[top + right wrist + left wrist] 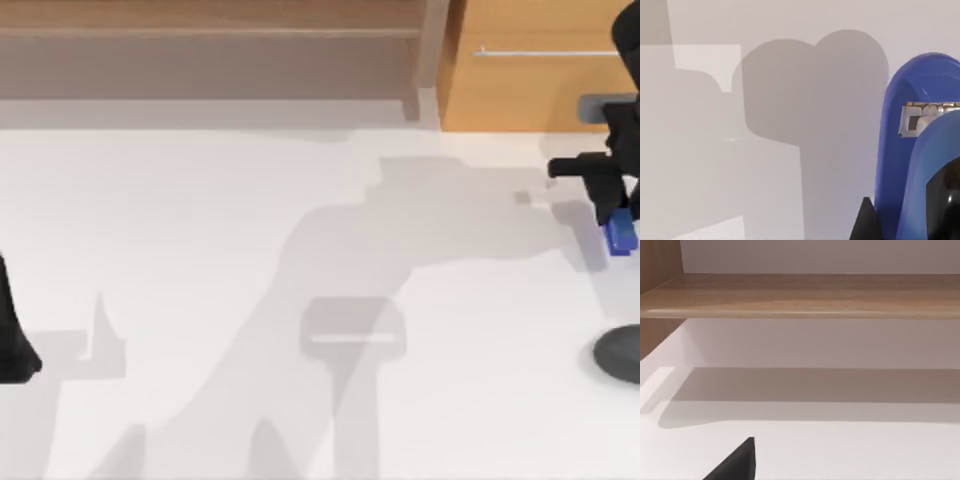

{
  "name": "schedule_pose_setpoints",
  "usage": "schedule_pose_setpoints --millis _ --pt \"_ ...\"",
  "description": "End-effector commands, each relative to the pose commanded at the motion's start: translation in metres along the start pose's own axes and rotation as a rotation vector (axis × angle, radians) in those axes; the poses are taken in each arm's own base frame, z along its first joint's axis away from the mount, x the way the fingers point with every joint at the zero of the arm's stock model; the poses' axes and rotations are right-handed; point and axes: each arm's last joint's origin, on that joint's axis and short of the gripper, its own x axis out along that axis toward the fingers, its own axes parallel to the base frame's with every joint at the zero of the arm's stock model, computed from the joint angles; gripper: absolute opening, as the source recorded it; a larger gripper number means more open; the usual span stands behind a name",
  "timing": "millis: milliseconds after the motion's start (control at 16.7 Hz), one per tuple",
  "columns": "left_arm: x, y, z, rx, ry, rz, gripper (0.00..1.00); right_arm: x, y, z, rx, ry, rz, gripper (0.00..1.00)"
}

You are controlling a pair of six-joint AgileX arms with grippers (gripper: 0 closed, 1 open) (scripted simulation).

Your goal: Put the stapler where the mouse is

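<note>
At the table's right edge my right gripper sits over the small blue blocky stapler; the rounded dark dome mouse lies nearer the front. My left arm is parked far left.

White table below wood shelf edge; dark wedge at frame btm, prob. left end effector.

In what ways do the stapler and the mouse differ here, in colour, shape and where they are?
The stapler is bright blue; the mouse is dark grey-black. The stapler is small and blocky, the mouse a low rounded dome. The stapler sits at the tip of the right end effector, seemingly held and raised, while the mouse rests on the white table nearer the front. Both are at the table's right edge.
</note>
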Motion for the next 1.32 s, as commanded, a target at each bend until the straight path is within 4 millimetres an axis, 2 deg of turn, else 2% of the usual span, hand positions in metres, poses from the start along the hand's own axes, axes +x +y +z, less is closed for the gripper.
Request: schedule_pose_setpoints --millis 180,960,1320 --pt "0.0000 0.0000 0.0000 0.000 0.000 0.000 1.00 0.0000 0.0000 0.0000 0.000 0.000 0.000 0.00" --pt "0.0000 0.0000 0.0000 0.000 0.000 0.000 1.00 0.0000 0.0000 0.0000 0.000 0.000 0.000 0.98" --pt "0.0000 0.0000 0.0000 0.000 0.000 0.000 1.00 0.0000 0.0000 0.0000 0.000 0.000 0.000 1.00"
